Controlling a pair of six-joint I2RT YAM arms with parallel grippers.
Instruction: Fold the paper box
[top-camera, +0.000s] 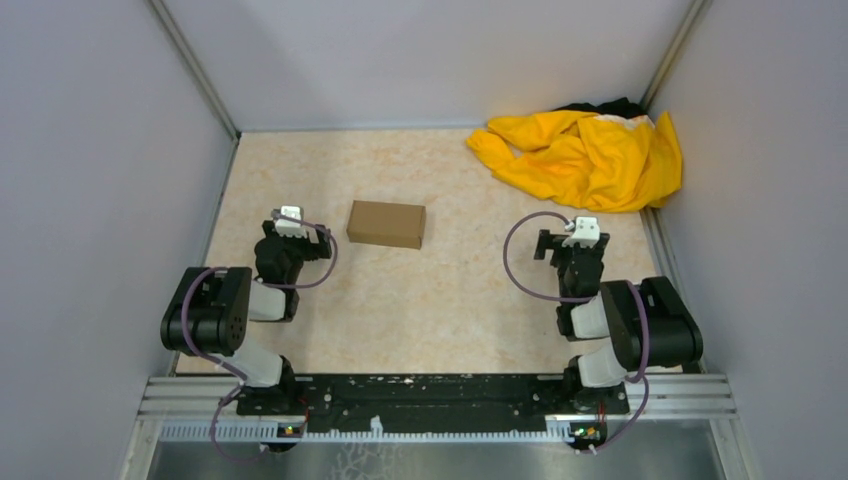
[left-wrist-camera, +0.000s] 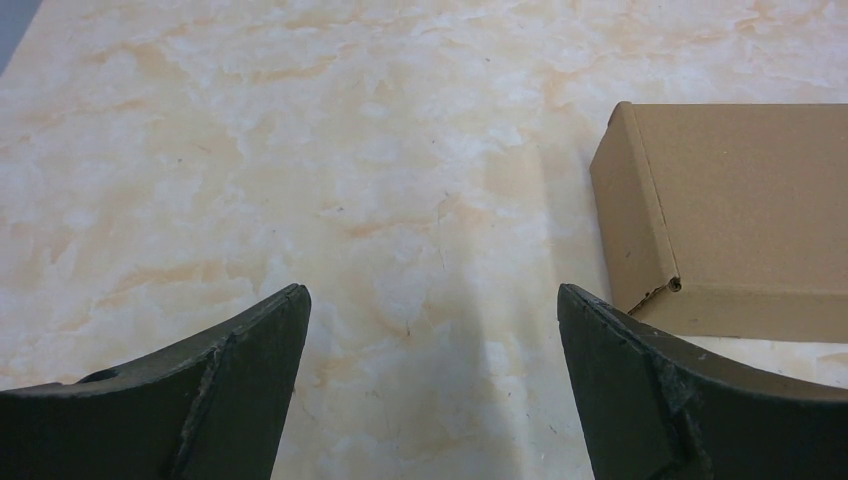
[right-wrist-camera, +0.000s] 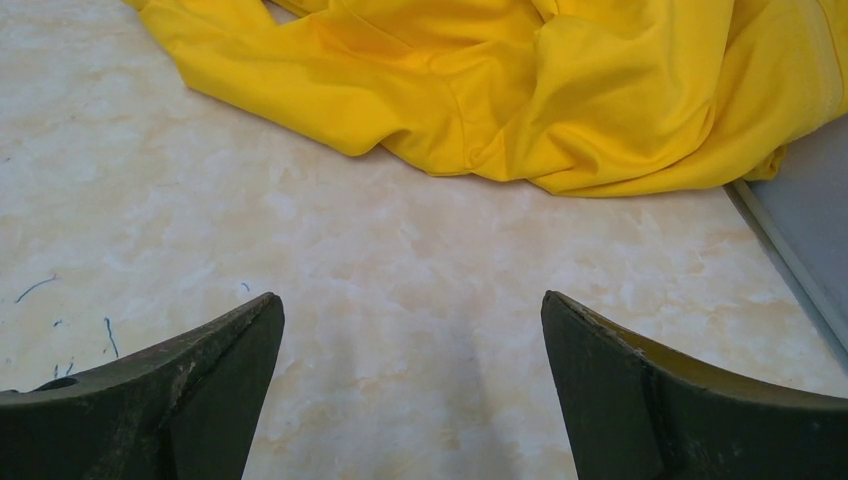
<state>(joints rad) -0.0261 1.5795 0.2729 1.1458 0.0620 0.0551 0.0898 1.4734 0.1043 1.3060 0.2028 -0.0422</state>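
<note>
Left wrist view: the left gripper (left-wrist-camera: 432, 295) stands wide, its dark fingers spread over bare tabletop with nothing between them. Just ahead and to its right lies the plain brown cardboard paper box (left-wrist-camera: 740, 200), already a closed, flat rectangular carton. A small notch shows at its near-left corner, where the end wall meets the front wall. The right gripper (right-wrist-camera: 411, 300) is equally wide and empty, aimed at the crumpled yellow cloth (right-wrist-camera: 560, 90) and not at the carton.

Folding looks essentially done, so what remains is probably only seating the lid. For that, I would swing the left gripper right and forward, come down from above and press close to the front edge by the notch. The right arm should brace the opposite end, since a light carton will likely skate on this smooth surface. Pinching the thin walls risks crushing them.

From the top view, the box sits flat on the marbled beige table (top-camera: 430, 300), between the two arms and nearer the left one. Open surface surrounds it. The cloth fills the far right corner, well apart from the box. The grey side walls (top-camera: 100, 150) stand near each arm's outer side, so sweeps should go inward.
</note>
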